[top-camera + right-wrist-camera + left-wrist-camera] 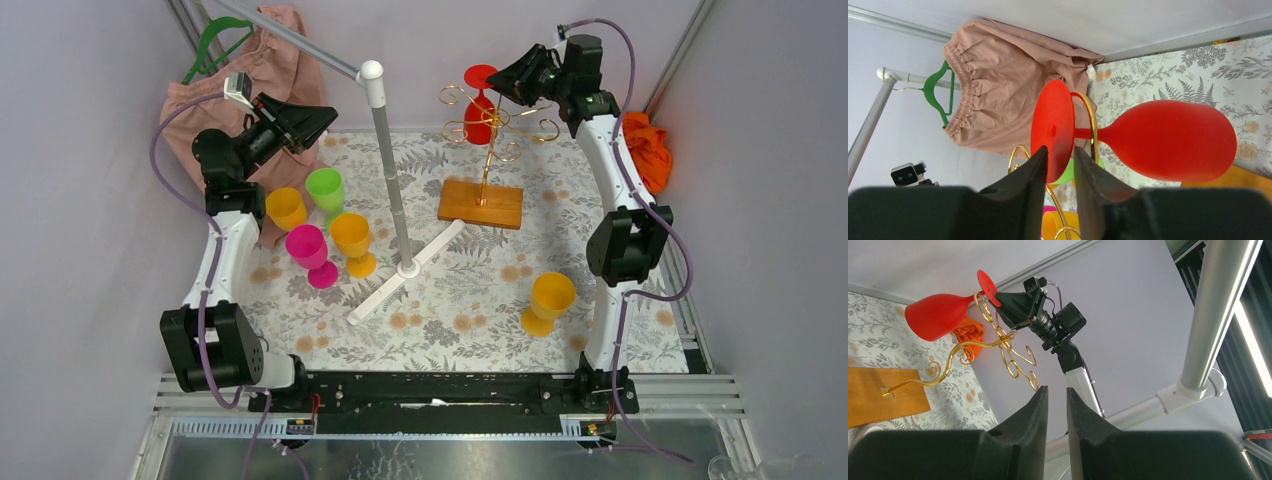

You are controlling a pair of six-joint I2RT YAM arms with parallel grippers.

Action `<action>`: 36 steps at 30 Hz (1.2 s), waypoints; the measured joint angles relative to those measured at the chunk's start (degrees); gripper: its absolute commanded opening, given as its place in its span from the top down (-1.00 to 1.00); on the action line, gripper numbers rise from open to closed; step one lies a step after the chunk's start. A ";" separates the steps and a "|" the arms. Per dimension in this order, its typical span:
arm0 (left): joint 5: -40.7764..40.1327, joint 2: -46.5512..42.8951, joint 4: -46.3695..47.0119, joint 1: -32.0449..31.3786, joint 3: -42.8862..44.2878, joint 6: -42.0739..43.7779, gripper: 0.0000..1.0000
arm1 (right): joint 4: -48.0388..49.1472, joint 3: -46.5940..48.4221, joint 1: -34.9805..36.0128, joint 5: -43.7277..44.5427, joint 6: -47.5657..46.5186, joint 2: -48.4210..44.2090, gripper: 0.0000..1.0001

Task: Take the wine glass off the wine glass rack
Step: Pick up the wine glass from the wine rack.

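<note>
Wine glass (1168,137) hangs upside down on the wine glass rack (480,205). The right gripper (1060,150) straddles its foot, jaws narrow, but I cannot tell if they're clamped. A weak pinch and it slips, or the stem snags the hook!

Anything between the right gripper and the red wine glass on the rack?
Nothing visible. The right gripper has its fingers either side of the red wine glass foot. The wine glass rack scroll loops the stem just behind the foot, so the glass probably must slide clear.

Plain pale lilac walls (80,200) surround a fern-and-flower patterned tablecloth (470,290), with metal rails (684,50) at the corners.
</note>
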 measured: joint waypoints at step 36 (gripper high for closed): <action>0.50 -1.55 -0.50 0.15 -1.75 0.72 0.52 | 7.48 -8.85 0.00 1.68 5.22 -3.96 0.56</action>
